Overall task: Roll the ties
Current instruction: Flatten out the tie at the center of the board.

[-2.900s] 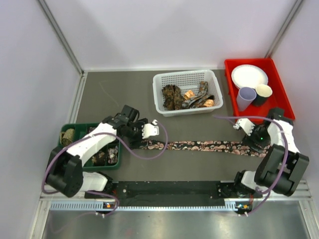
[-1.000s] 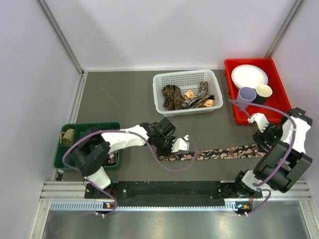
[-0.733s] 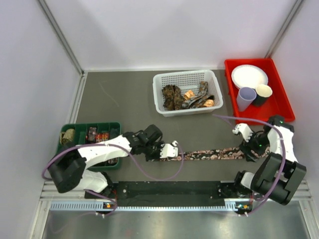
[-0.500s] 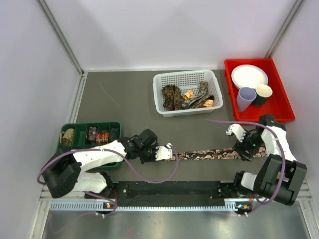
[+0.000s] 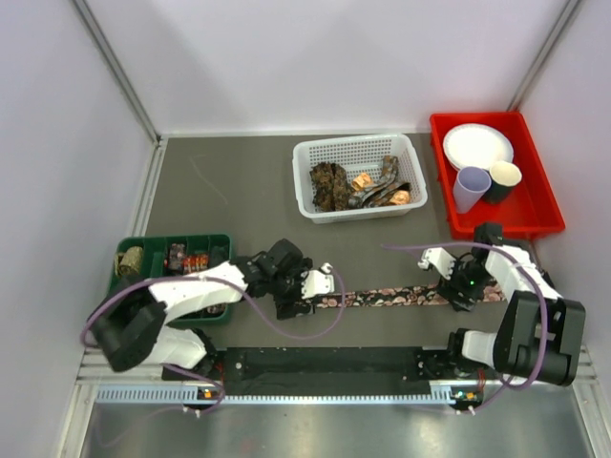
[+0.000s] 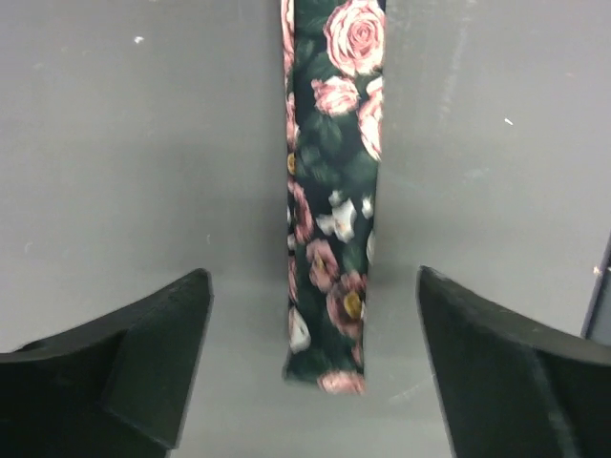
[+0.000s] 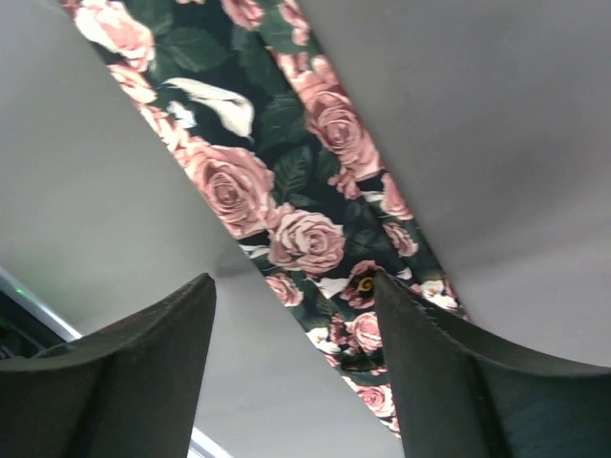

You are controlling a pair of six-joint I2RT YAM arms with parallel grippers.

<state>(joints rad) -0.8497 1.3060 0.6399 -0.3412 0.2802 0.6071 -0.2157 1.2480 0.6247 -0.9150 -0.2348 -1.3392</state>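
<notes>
Necktie [image 5: 382,297], long, dark fabric with pink rose print, lay flat on near part of grey surface [image 5: 239,200], running left to right between both hands. Left hand [image 5: 320,289] stood wide open, fingers [image 6: 153,353] either side of necktie's left end, not touching it. Right hand [image 5: 442,280] also open, fingers [image 7: 143,363] apart over necktie's right stretch, fabric flat beneath. Crumpled ties [image 5: 358,186] lay in white mesh basket [image 5: 305,157] at far centre. Rolled coil [image 5: 129,260] sat in green tray [image 5: 172,239], near left.

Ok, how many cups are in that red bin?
2. A lavender cup stands on the left side of the red bin, and a dark cup with a cream inside stands just right of it, both nearer than the white plates. More might be nested inside.
</notes>
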